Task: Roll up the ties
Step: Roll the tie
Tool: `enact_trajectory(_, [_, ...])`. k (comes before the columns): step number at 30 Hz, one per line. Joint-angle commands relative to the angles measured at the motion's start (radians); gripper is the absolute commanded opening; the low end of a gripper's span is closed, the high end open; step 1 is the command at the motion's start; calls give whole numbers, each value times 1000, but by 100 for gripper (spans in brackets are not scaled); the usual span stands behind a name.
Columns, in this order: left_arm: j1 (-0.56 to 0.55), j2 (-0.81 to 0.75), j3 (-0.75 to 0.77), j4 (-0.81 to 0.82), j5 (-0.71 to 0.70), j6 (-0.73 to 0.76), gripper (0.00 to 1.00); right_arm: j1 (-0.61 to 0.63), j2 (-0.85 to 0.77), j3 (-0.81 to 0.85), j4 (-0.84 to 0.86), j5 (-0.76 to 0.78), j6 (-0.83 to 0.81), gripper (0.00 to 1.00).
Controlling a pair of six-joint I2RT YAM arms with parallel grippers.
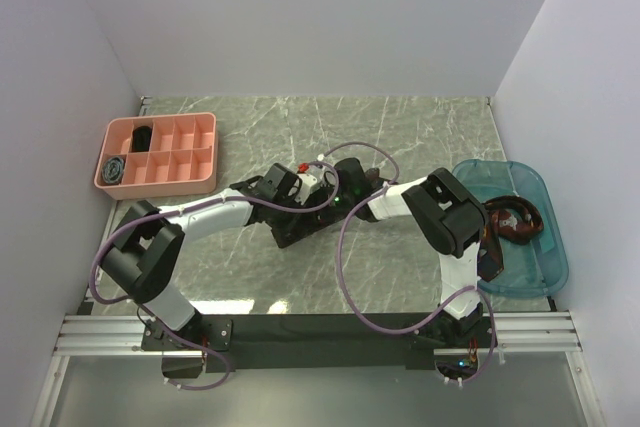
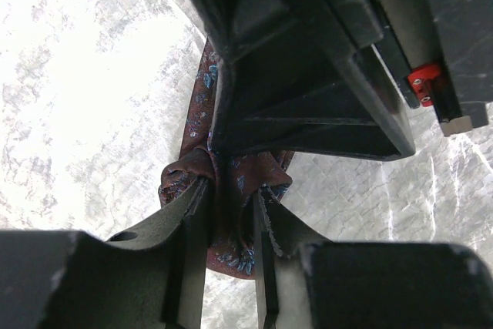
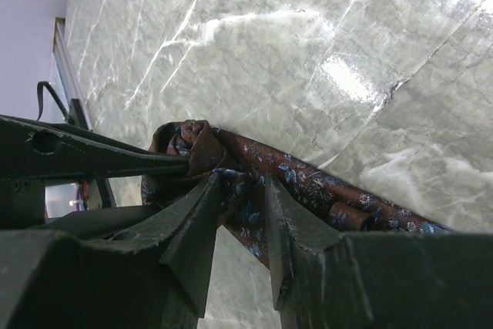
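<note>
Tie in work: the patterned tie (image 3: pixel 308 182), maroon with small blue figures, lies on the marble desk (image 3: pixel 254 52) near its middle. One end is gathered into a loose bunch and the rest runs off as a flat strip.
Left fingers: the left fingers (image 2: pixel 192 236) pinch the bunched end. Fabric fills the narrow gap between them and bulges out past the outer side of one finger (clearest from the left wrist).
Right fingers: the right fingers (image 3: pixel 200 229) stand one on each side of the strip, just beside the bunch. Fabric shows in the gap, but I cannot tell whether the pads press on it or stand clear.
Fingers to each other: both pairs meet closely over the same end of the tie. In the right wrist view one left finger reaches in from the side and touches the bunch.
Pink tray: the pink tray (image 1: pixel 205 127) sits at the desk's far left, with a black coil (image 1: pixel 142 137) and a grey-blue coil (image 1: pixel 116 167) in separate compartments.
Blue bin: the blue bin (image 1: pixel 545 247) sits at the right edge, well apart from the fingers. Another dark tie (image 1: pixel 520 219) lies loose inside it.
</note>
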Motion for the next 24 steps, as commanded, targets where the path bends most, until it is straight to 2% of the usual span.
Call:
enact_trajectory(1, [-4,-19,-14,1,-19,-29,25,-9,-36,-17,-22,-31,-1,38])
enact_trajectory(5, [-5,-9,-11,2,-27,-38,27,-9,-43,-8,-37,-47,4,38])
enact_trajectory(6, [-5,-9,-11,4,-30,-40,28,-9,-45,-3,-46,-47,2,35])
enact_trajectory(8, [-7,-9,-12,4,-31,-41,29,-11,-46,11,-71,-53,-7,28])
enact_trajectory(12, [-7,-12,-11,4,-25,-41,38,-9,-42,15,-72,-74,-16,1])
enact_trajectory(14, [-7,-20,-14,5,-16,-41,45,-9,-39,11,-59,-78,-22,0])
enact_trajectory(15, [-7,-22,-14,5,-17,-41,55,-11,-34,14,-59,-81,-25,0])
enact_trajectory(17, [-8,-25,-14,1,-16,-38,60,-9,-26,17,-54,-81,-36,0])
enact_trajectory(20, [-8,-32,-20,1,-4,-32,76,-8,-25,18,-39,-87,-50,0])
enact_trajectory(24, [-11,-31,-17,-1,19,-20,80,-9,-29,15,-11,-93,-68,0])
